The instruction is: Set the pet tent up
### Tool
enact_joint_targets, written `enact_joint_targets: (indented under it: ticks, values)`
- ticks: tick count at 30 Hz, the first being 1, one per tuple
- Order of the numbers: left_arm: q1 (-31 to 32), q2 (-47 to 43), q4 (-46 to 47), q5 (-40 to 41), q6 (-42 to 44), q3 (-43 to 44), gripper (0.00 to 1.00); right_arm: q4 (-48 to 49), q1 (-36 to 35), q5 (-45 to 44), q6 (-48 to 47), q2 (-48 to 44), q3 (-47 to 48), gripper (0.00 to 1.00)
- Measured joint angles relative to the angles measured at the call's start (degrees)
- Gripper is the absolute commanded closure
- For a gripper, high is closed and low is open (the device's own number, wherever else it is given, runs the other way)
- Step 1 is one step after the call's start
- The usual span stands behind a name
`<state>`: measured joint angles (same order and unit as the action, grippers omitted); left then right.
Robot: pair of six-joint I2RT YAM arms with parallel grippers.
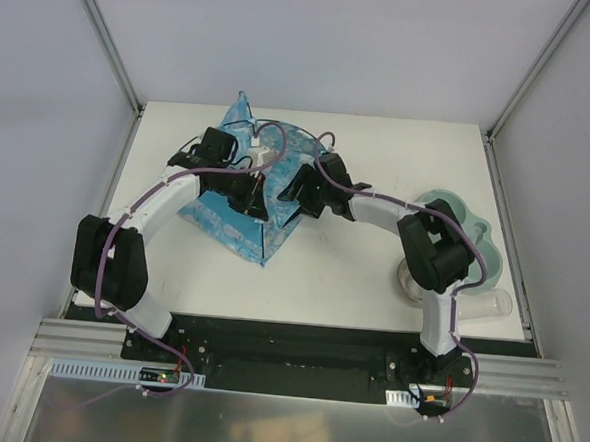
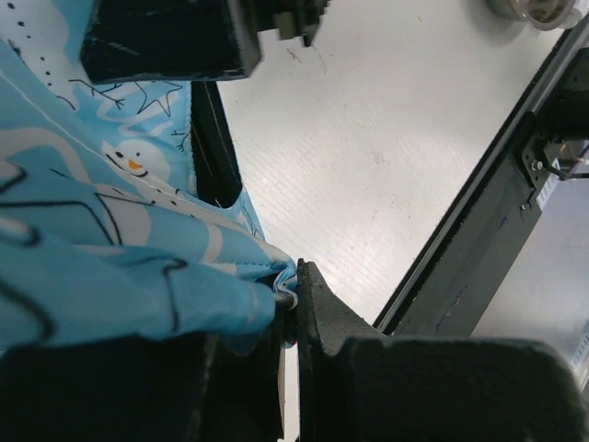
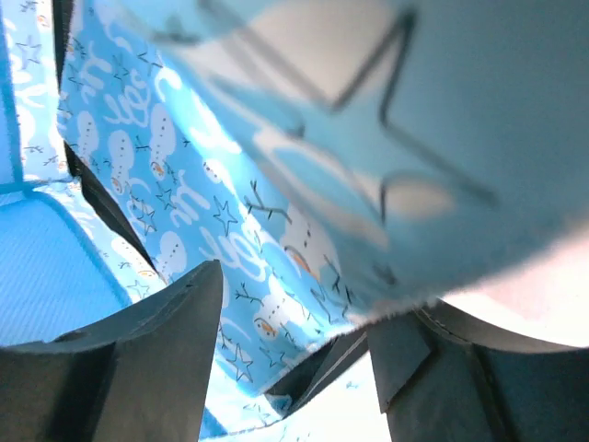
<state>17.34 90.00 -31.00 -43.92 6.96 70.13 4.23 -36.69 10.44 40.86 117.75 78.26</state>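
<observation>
Left jaws pinch pet tent (image 2: 110, 276) hem; right jaws parted, fabric between.

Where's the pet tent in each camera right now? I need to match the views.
Top external: pet tent sits in the upper middle of the picture, slightly left of centre.
Left wrist: it fills the left half, with its corner pinched in the left gripper at bottom centre.
Right wrist: it fills nearly the whole frame, beyond the open right gripper.
Shared landmark: the tent's black edge trim.
</observation>
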Motion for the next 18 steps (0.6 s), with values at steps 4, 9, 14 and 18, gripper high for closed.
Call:
enact_joint_targets:
  ticks: [4, 9, 14, 18]
  values:
    - [0.35, 0.0, 0.79, 2.49, -0.87, -0.04, 1.0, 1.03, 0.0, -3.17, -0.26, -4.48, -2.84, 0.3]
    - [0.31, -0.28, 2.97, 5.14, -2.91, -0.76, 1.0, 5.68, 0.02, -8.0, -1.66, -10.03, -8.02, 0.26]
    - [0.31, -1.84, 4.46, 5.38, -3.3, -2.47, 1.0, 8.76, 1.18, -12.59, -3.96, -11.1, -9.51, 0.25]
    - [0.31, -2.47, 5.42, 4.17, -3.3, -3.37, 1.0, 12.98, 4.2, -13.79, -5.46, -10.73, -9.94, 0.36]
